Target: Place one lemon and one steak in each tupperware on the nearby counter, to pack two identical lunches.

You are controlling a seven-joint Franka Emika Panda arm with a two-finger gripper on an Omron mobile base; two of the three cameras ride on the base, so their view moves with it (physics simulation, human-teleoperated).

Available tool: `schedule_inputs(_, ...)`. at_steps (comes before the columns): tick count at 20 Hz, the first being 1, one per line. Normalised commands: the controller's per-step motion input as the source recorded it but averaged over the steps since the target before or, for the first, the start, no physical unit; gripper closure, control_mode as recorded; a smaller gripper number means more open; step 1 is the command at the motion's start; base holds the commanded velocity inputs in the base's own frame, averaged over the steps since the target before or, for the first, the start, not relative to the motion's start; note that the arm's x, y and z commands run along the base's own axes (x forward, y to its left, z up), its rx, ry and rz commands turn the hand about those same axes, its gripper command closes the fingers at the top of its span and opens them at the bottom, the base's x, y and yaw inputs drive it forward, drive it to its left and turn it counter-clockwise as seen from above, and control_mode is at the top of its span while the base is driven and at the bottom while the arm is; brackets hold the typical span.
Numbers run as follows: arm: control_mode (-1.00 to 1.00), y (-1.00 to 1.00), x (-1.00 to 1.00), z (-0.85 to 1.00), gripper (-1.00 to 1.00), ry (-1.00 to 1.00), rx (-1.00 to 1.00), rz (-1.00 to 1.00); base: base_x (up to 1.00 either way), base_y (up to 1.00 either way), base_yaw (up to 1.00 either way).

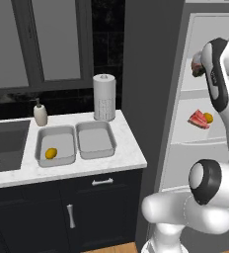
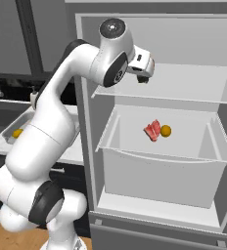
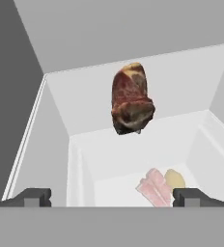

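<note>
Fingertips (image 3: 34,197) sit at the bottom corners of the hand view, jaws spread wide, nothing between them. Gripper (image 2: 144,77) hangs at the upper fridge shelf (image 2: 184,88), pointing in and down.

Steak (image 3: 131,99), dark red with a pale fatty end, sits on that upper shelf just ahead of the jaws, not touched. It looks like a thick chunky slab standing on edge. My guess: moderately light, soft and somewhat slippery, gives under pressure, not fragile. Best hold is probably across its narrower thickness near the middle, jaws squarely on the two flat faces; grabbing the rounded fatty tip would likely let it squirt out.

Below, on the lower fridge shelf (image 2: 135,156), a second steak (image 2: 152,130), pinker and flatter, lies touching a lemon (image 2: 166,130). That flat steak will be harder to pinch and needs an edge grab. Lemon is firm, round and smooth, so take it across the middle.

On the tabletop (image 1: 126,153), two tupperwares side by side, touching: left one (image 1: 56,145) holds a lemon (image 1: 51,153), right one (image 1: 95,138) has nothing in it. Paper towel roll (image 1: 104,97) and soap bottle (image 1: 40,113) stand behind them, sink (image 1: 5,143) further left.

Judgement: one lemon packed; both steaks and one lemon left to move. Current step looks like reaching for the upper-shelf steak.
</note>
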Motion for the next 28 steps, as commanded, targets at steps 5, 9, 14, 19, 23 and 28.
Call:
schedule_inputs(5,-1.00,-0.14,0.18,-0.11,-1.00,0.02,0.00,0.00,0.00,0.00,0.00)
schedule_inputs(9,-1.00,-0.16,0.23,-0.11,-1.00,0.02,0.00,0.00,0.00,0.00,0.00)
schedule_inputs(14,-1.00,-0.15,0.34,-0.09,-1.00,0.02,0.00,0.00,0.00,0.00,0.00)
schedule_inputs(19,-1.00,-0.14,0.44,-0.01,-1.00,0.00,0.00,0.00,0.00,0.00,0.00)
schedule_inputs(23,-1.00,-0.08,0.47,0.00,-1.00,0.00,0.00,0.00,0.00,0.00,0.00)
schedule_inputs(28,-1.00,-0.06,0.37,0.00,-1.00,0.00,0.00,0.00,0.00,0.00,0.00)
